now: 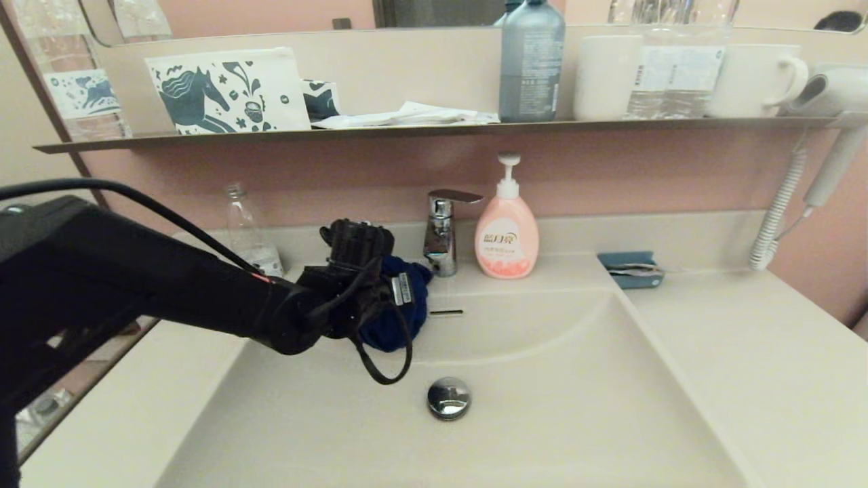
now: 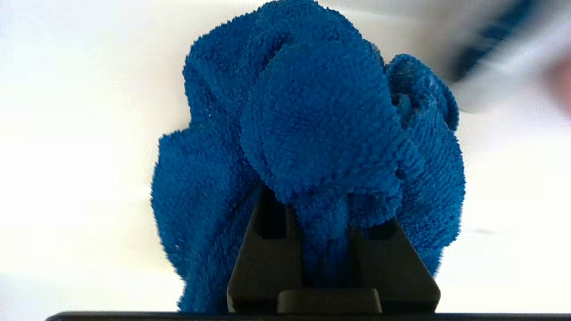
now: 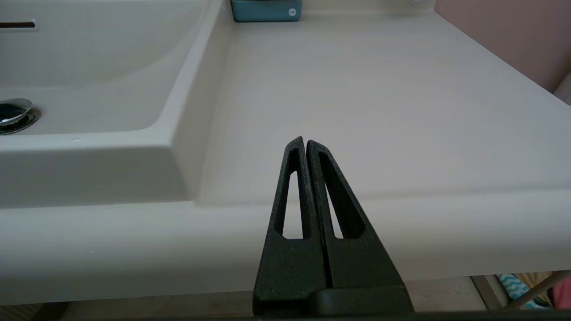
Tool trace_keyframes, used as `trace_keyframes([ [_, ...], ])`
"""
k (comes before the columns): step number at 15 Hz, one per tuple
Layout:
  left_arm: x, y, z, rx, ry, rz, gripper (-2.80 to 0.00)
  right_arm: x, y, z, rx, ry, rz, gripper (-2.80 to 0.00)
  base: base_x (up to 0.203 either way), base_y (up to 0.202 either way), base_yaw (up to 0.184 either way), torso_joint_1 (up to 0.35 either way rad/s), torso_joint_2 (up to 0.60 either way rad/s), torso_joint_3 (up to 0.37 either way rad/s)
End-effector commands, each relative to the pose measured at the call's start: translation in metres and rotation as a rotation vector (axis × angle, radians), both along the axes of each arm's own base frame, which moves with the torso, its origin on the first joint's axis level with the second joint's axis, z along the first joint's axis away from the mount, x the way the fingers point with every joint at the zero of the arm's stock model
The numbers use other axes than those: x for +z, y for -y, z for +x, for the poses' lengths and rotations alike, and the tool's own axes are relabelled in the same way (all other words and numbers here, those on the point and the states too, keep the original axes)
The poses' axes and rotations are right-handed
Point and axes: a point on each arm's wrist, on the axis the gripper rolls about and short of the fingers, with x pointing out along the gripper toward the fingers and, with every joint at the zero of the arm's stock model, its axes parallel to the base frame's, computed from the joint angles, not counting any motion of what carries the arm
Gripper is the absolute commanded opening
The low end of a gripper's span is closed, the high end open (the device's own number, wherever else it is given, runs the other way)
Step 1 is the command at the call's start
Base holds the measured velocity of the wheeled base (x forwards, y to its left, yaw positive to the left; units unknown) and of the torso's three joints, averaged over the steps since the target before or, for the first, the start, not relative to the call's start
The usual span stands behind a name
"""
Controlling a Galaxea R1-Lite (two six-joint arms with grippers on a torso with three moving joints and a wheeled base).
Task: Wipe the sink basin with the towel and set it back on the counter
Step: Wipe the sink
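My left gripper (image 1: 388,298) reaches in from the left and is shut on a bunched blue towel (image 1: 400,318). It holds the towel at the back left of the cream sink basin (image 1: 556,386), just left of the overflow slot (image 1: 446,312) and below the faucet (image 1: 441,230). The left wrist view shows the towel (image 2: 312,125) puffing out over the left gripper (image 2: 323,223) and hiding its fingertips. I cannot tell whether the towel touches the basin wall. The chrome drain plug (image 1: 448,397) lies bare. My right gripper (image 3: 305,141) is shut and empty, parked in front of the counter (image 3: 379,102).
A pink soap pump bottle (image 1: 506,234) and a small teal box (image 1: 630,269) stand on the counter's back edge, with a clear plastic bottle (image 1: 247,230) at the back left. The dark-edged shelf (image 1: 434,129) above carries cups and bottles. A hair dryer (image 1: 834,95) hangs at the right.
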Motion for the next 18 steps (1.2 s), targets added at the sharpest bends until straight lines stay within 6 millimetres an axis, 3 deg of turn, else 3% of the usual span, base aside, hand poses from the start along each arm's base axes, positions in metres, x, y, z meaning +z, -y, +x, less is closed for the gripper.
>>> trace_keyframes([
  [1,0.01,-0.032,0.008,0.053,0.019,0.008,-2.8,0.0,0.0,0.0,0.0,-0.003,0.0,-2.8,0.0,0.0,0.0,0.0,0.0,0.0],
  [4,0.014,-0.067,0.008,0.085,0.007,0.03,-2.8,0.0,0.0,0.0,0.0,-0.001,0.0,-2.8,0.0,0.0,0.0,0.0,0.0,0.0],
  [7,0.032,-0.082,-0.012,0.097,0.031,0.032,-2.8,0.0,0.0,0.0,0.0,-0.001,0.0,-2.8,0.0,0.0,0.0,0.0,0.0,0.0],
  [13,0.087,-0.078,-0.101,0.042,0.046,0.023,-2.8,0.0,0.0,0.0,0.0,-0.001,0.0,-2.8,0.0,0.0,0.0,0.0,0.0,0.0],
  [16,0.108,-0.095,-0.141,0.065,0.04,0.037,-2.8,0.0,0.0,0.0,0.0,-0.001,0.0,-2.8,0.0,0.0,0.0,0.0,0.0,0.0],
  [18,0.114,-0.119,-0.156,0.09,0.006,0.072,-2.8,0.0,0.0,0.0,0.0,0.0,0.0,-2.8,0.0,0.0,0.0,0.0,0.0,0.0],
])
